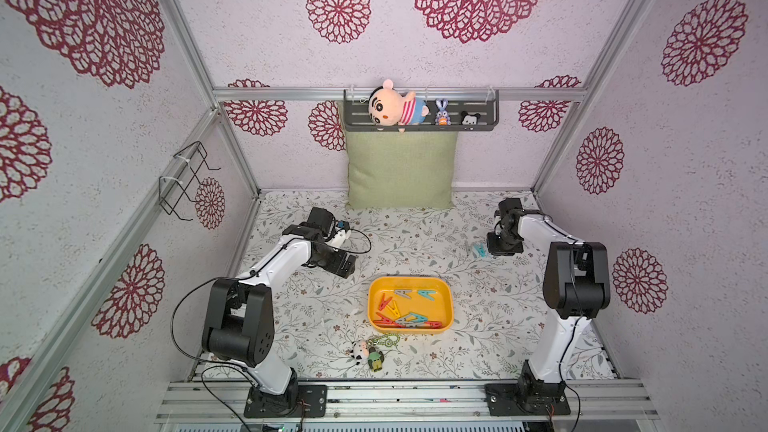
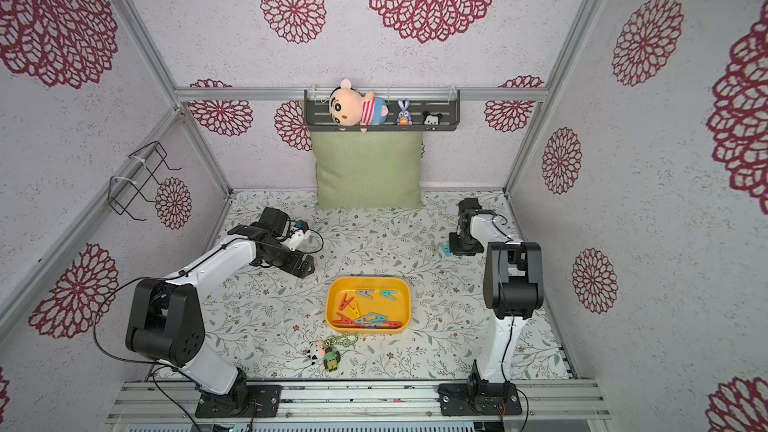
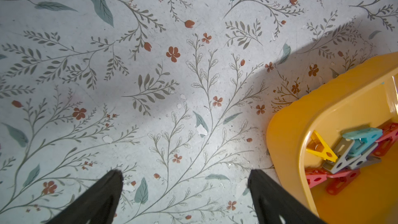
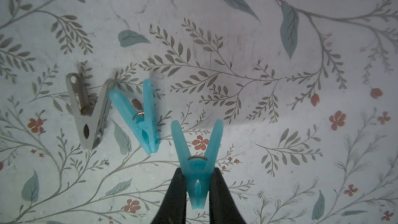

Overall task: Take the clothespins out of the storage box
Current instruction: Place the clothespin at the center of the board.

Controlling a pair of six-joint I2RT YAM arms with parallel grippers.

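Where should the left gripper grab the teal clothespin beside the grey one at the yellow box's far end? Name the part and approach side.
Grip the teal clothespin at its narrow closed end, coming straight down with the open left gripper. It lies flat on the storage box floor, clear of the pile; the splayed handles would likely slip.

yellow storage box (image 1: 437, 306) holds mixed clothespins (image 1: 409, 320); three more are outside.
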